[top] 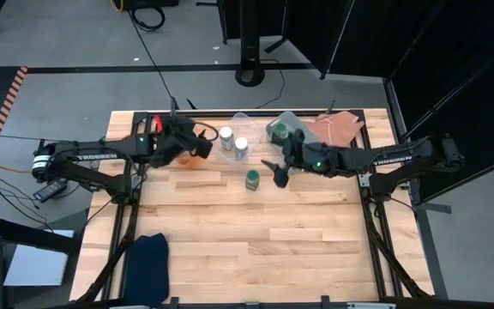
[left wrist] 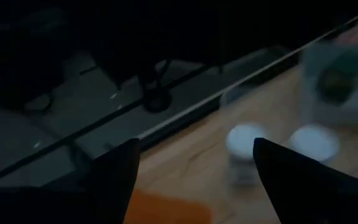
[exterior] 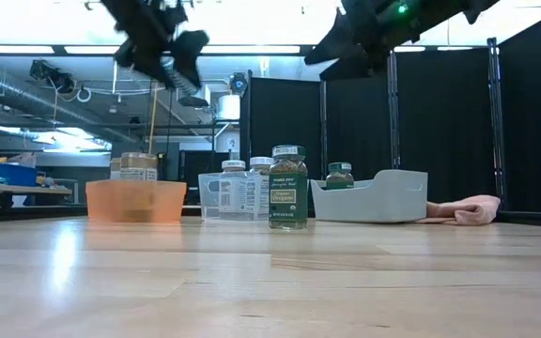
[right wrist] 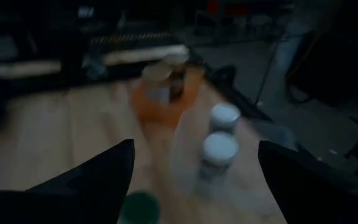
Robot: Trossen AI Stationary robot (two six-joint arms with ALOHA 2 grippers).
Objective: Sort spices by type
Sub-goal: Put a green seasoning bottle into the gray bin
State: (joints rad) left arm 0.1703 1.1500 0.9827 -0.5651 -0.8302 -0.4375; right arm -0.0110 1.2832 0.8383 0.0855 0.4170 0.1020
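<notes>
The orange tray [exterior: 136, 200] holds tan-topped jars [exterior: 139, 167], the clear tray [exterior: 222, 197] two white-lidded jars [top: 233, 142], the grey-blue tray [exterior: 374, 199] one green-lidded jar [exterior: 339, 176]. Another green-lidded jar [top: 252, 179] stands on the table [top: 256, 240]. The left gripper [top: 181, 146] and right gripper [top: 277, 172] hang empty, fingers apart.

— What's the table [top: 247, 232] made of?
— Wood, pale planks, smooth with a light sheen; in the low view it reflects the things standing on it.
— And the trays?
— All look like plastic. The orange tray [exterior: 136, 201] is translucent and slightly glossy, the clear tray [exterior: 212, 197] see-through, the grey-blue tray [exterior: 374, 199] matt and opaque.
— The jars?
— The green-lidded jar [exterior: 288, 188] on the bare table looks like clear glass or plastic with a printed paper label and a smooth lid. The white-lidded jars [top: 234, 142] have plain smooth caps.
— Anything soft?
— A pink cloth [exterior: 463, 210], crumpled and matt, and a dark blue cloth [top: 148, 262] at the table's near edge.
— The arms?
— The left arm [top: 84, 156] and the right arm [top: 384, 157] have dark, matt casings.
</notes>
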